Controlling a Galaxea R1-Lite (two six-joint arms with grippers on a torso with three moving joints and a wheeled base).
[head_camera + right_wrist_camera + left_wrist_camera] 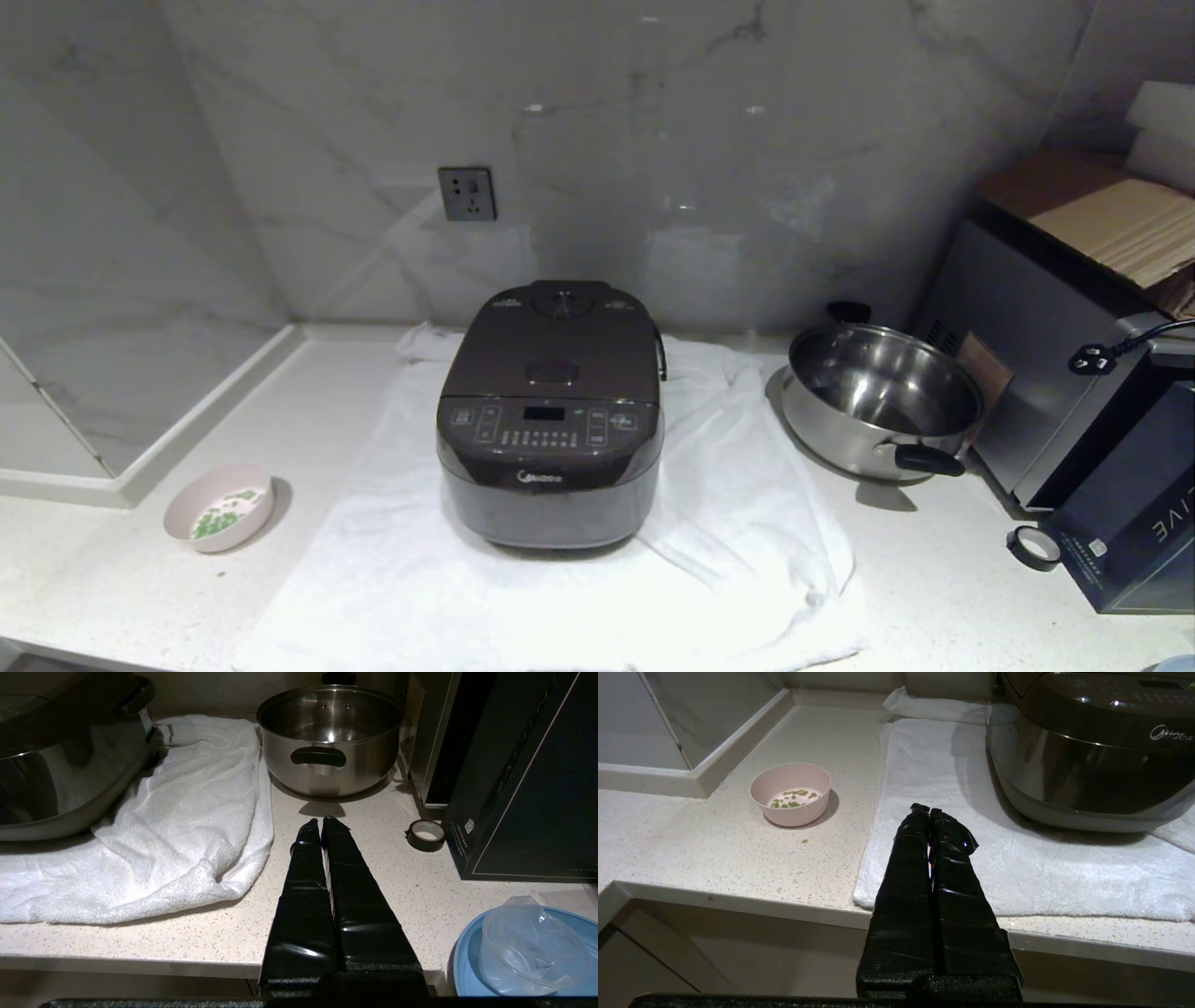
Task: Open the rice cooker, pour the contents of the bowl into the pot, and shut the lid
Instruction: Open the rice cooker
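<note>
Nothing is started yet: the dark brown rounded rice cooker (551, 420) sits on the white towel (728, 523) with its hinged lid (558, 347) down. The left tool (930, 810) hangs at the table's (714, 849) edge, fingers pressed together, empty; the cooker is ahead and to its right. The right tool (322, 820) is likewise closed, holding nothing. One small pale pink bowl (791, 793) of green bits (794, 798) waits ahead-left of the left tool. My read: the lid's oblong button needs pressing first. Count: one cooker, one pink bowl, one steel pan (329, 742), one tape roll (425, 834).

Dim overhead light, glare on the rice cooker (1087, 765) (soft shadows).
</note>
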